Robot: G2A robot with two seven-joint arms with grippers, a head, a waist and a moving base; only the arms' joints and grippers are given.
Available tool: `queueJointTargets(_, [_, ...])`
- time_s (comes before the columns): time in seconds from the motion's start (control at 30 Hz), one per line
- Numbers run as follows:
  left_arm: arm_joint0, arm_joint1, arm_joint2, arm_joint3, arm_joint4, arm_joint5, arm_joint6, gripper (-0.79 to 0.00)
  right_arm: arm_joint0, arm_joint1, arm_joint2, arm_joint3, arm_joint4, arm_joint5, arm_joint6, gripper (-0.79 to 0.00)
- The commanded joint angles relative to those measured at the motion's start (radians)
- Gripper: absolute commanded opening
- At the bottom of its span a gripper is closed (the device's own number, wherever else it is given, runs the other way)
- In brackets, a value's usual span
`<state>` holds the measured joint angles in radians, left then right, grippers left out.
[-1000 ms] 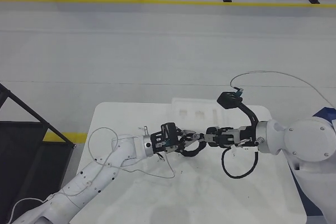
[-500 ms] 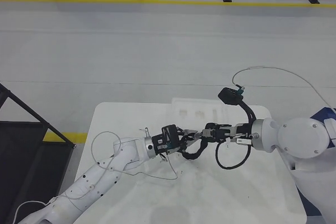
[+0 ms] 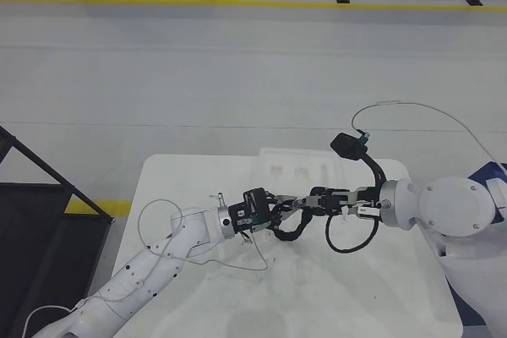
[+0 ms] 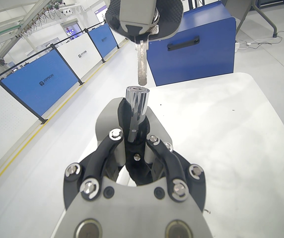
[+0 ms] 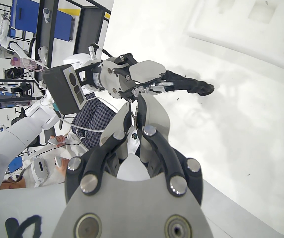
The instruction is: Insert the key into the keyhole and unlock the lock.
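My left gripper (image 4: 133,122) is shut on the lock's chrome cylinder (image 4: 136,100), with the keyhole end facing away from it. The lock's black cable (image 3: 296,226) loops below both grippers over the table. My right gripper (image 4: 143,23) is shut on the head of the silver key (image 4: 142,63). The key's blade lines up with the cylinder, its tip a small gap short of the keyhole. In the right wrist view, my right gripper (image 5: 134,102) faces the left gripper (image 5: 144,71), the cylinder (image 5: 160,85) and the cable (image 5: 191,85). In the top view both grippers meet mid-table, left (image 3: 270,215) and right (image 3: 311,204).
A white foam tray (image 3: 300,165) with square recesses lies at the table's far edge behind the grippers. A black rack (image 3: 17,220) stands beside the white table (image 3: 237,296). The right arm's black hose (image 3: 346,245) hangs under its wrist.
The right gripper has moved with the key toward the left gripper, closing the gap to the lock cylinder. In the last half second both arms have hardly shifted.
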<state>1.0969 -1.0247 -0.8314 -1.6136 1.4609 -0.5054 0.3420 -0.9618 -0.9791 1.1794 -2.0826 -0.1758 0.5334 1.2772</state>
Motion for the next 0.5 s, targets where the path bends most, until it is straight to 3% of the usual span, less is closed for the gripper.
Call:
queueJointTargets(0.0, [0.001,-0.001,-0.003,0.000,0.004,-0.002,-0.001,-0.785,0.002,0.000,-0.003,0.003,0.008,0.000,-0.004,-0.785])
queueJointTargets(0.47, [0.013,-0.011,-0.021,-0.004,0.023,-0.012,0.003,-0.785,0.006,0.008,-0.014,0.010,0.008,0.010,-0.031,-0.785])
